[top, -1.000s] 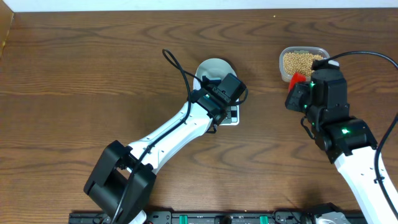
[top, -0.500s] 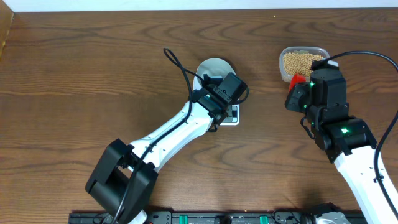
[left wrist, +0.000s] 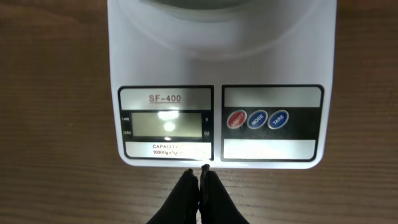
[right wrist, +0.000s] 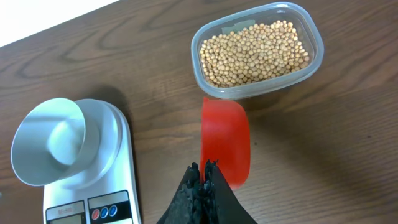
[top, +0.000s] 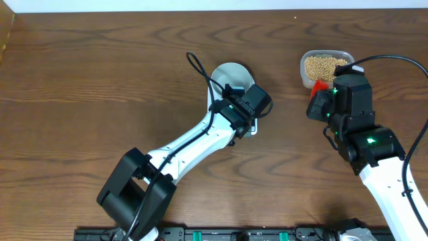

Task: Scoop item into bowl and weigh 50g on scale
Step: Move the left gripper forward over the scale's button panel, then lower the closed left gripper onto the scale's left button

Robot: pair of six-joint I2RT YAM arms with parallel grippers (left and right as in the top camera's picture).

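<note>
Hovering over the desk [left wrist: 50, 93] at the front edge of the scale [left wrist: 292, 68] with the left gripper [left wrist: 200, 177] pressed together, empty. Pinching a red scoop [right wrist: 225, 143] in the right gripper [right wrist: 202, 171], right of the scale. Seating the bowl [right wrist: 53, 140] atop the scale; holding the beans [right wrist: 255, 53] in a clear tub [right wrist: 249, 87] farther right.

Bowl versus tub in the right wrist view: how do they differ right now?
The bowl is round and opaque pale; the tub is clear and rounded-rectangular. The bowl is empty; the tub is full of beans. The bowl sits on the scale; the tub sits on the table. Both are open-topped.
</note>
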